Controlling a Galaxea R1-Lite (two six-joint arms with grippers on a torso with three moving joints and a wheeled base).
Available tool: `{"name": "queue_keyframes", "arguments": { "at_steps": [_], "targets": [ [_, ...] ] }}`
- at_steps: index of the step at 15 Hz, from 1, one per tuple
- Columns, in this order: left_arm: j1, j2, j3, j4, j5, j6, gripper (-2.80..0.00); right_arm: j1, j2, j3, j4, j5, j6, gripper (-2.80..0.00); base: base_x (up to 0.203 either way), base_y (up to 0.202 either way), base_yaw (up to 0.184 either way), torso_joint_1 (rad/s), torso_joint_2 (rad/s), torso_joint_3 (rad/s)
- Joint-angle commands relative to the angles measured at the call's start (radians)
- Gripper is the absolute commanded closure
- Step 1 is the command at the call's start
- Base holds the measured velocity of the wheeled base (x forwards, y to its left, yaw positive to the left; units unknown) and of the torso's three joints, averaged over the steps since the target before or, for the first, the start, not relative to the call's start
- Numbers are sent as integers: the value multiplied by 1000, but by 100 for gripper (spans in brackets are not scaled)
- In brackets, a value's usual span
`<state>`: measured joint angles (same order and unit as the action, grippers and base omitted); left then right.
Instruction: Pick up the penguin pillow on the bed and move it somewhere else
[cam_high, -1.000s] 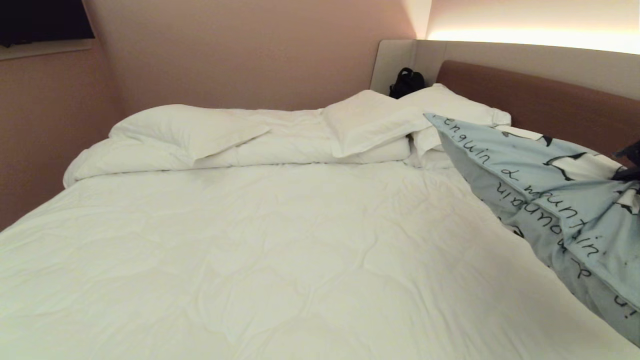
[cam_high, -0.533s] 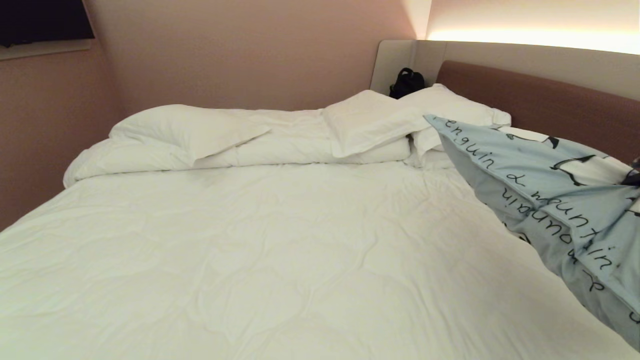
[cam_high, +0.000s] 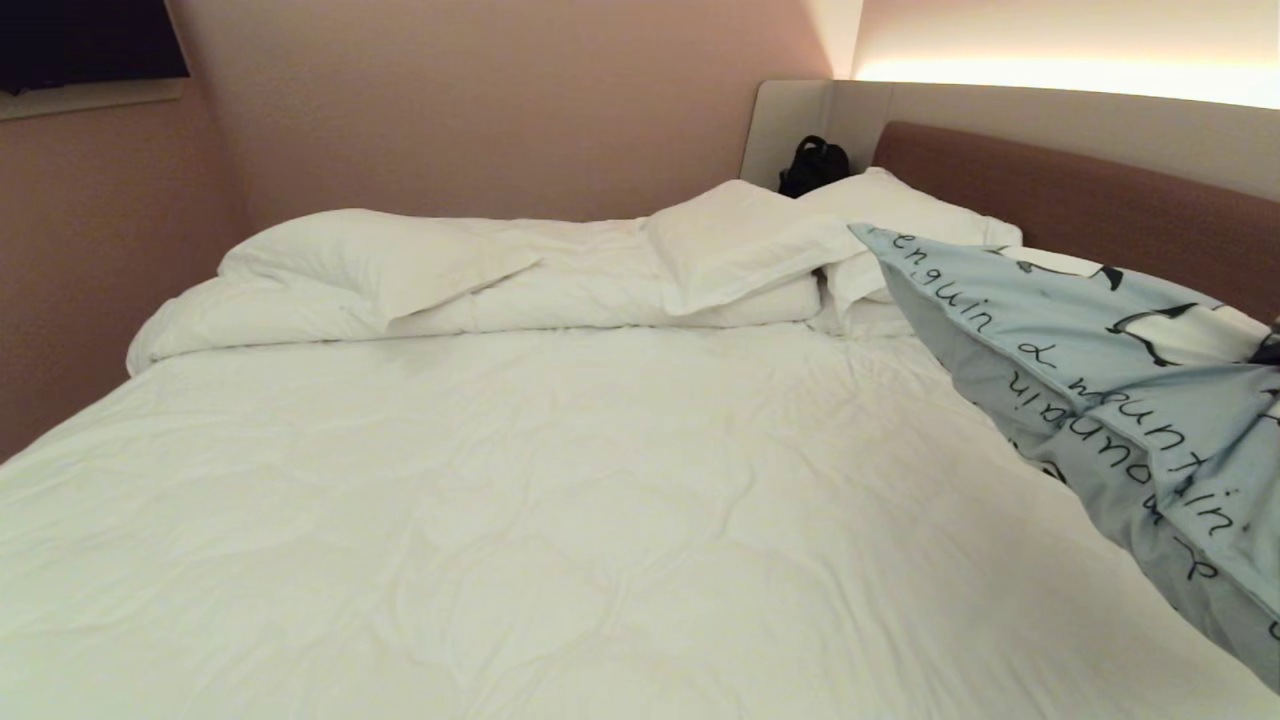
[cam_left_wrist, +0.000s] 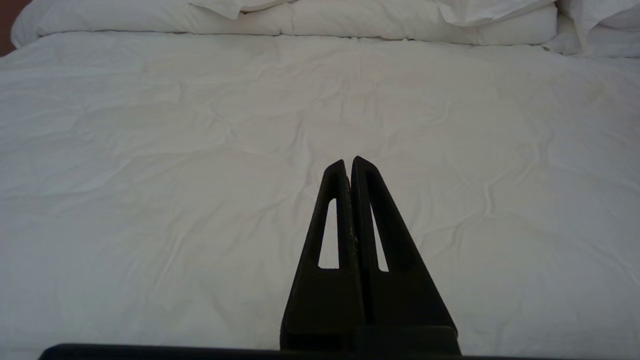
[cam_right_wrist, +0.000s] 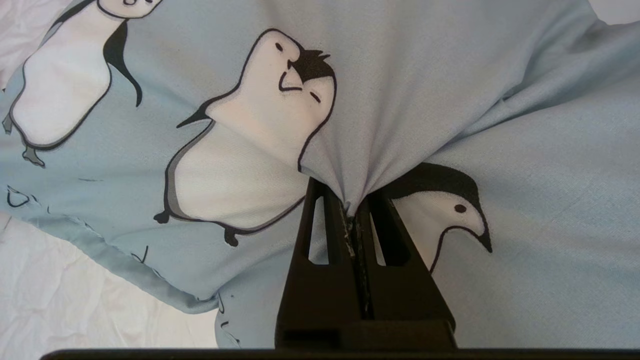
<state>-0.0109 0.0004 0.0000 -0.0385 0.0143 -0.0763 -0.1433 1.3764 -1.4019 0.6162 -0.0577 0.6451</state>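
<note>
In the head view, the penguin pillow (cam_high: 1100, 370) hangs tilted at three o'clock over the bed (cam_high: 560, 500). It could slip and drop, because only a little pinch of cloth is held.

In the right wrist view, the right gripper (cam_right_wrist: 356, 212) is squeezed tight on that fold.

In the left wrist view, the left gripper (cam_left_wrist: 348, 165) is closed and empty above the sheet.

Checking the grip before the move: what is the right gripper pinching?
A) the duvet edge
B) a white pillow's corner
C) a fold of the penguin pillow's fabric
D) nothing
C: the right gripper is shut on bunched blue fabric of the penguin pillow.
</note>
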Motion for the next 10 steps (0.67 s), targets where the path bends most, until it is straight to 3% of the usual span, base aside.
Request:
{"name": "queue_keyframes", "arguments": {
  "at_steps": [1,5,10],
  "targets": [
    [0,0,0,0,0,0,0,-1,3,0,4,-1,4,0,0,0,0,0,0,0],
    [0,0,0,-1,0,0,0,0,9,0,3,4,4,0,2,67,-7,-1,1,3],
    [0,0,0,-1,1,0,0,1,15,1,2,10,4,0,0,194,-1,3,3,4]
  ]
}}
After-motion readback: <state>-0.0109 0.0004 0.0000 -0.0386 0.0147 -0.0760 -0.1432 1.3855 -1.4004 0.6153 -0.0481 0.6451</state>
